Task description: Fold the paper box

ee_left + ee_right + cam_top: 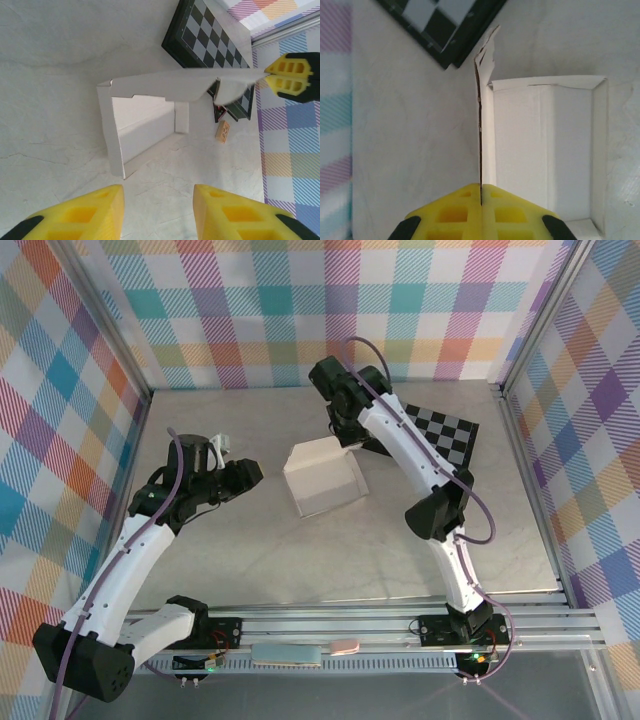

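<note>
1. While it sits mid-table near the checkerboard [450,435], the paper box [322,480] looks light, thin and easily creased.
2. Right gripper [481,192] is pinched tight on the upright side flap, a sensible hold.
3. Left gripper [157,210] hangs agape, just short of the box.

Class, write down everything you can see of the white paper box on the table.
The plain white thin-cardboard paper box sits mid-table on the pale marbled table top, beside the black-and-grey chequered board. It is a shallow rectangular tray, open on top, with its walls folded up and nothing inside. One long flap stands raised along one side, seen edge-on from the right wrist, pinched between the shut yellow fingers of the right gripper.
</note>
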### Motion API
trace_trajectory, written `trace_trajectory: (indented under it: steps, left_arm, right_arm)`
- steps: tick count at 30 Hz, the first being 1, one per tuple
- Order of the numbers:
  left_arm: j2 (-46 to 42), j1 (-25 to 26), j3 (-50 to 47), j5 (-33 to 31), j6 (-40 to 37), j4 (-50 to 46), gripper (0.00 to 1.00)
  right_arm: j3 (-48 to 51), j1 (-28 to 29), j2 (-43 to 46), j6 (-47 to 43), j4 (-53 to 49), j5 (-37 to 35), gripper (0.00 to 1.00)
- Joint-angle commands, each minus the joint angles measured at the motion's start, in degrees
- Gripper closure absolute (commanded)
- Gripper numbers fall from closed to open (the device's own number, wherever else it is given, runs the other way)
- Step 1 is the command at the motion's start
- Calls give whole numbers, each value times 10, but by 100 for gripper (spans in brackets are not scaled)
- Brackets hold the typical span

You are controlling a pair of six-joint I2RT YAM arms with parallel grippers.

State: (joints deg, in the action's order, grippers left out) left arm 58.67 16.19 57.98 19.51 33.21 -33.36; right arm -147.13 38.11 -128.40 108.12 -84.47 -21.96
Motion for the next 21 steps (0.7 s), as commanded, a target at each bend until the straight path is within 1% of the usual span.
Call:
trace_trajectory:
  steps: [1,4,9,10,14,17,21]
  left_arm:
    - [-2,-3,16,13,-9,-19,60]
    - [1,1,19,15,-12,-22,60]
    - [8,3,21,12,-20,-24,60]
    - [10,3,21,12,-22,-26,60]
    - [16,3,20,10,-27,-25,60]
    - [24,3,17,9,-33,-23,59]
    - [38,3,15,6,-47,-20,58]
  right_arm:
    - [-12,-15,-12,123,-56,26,100]
    - [-12,-23,-20,157,-59,42,100]
    - [-12,-25,-30,178,-51,52,99]
    - [-12,-25,-32,178,-51,52,96]
    - [-10,-26,-34,159,-49,47,88]
    - [-11,-26,-31,140,-50,43,75]
    - [-10,-27,-18,98,-37,18,64]
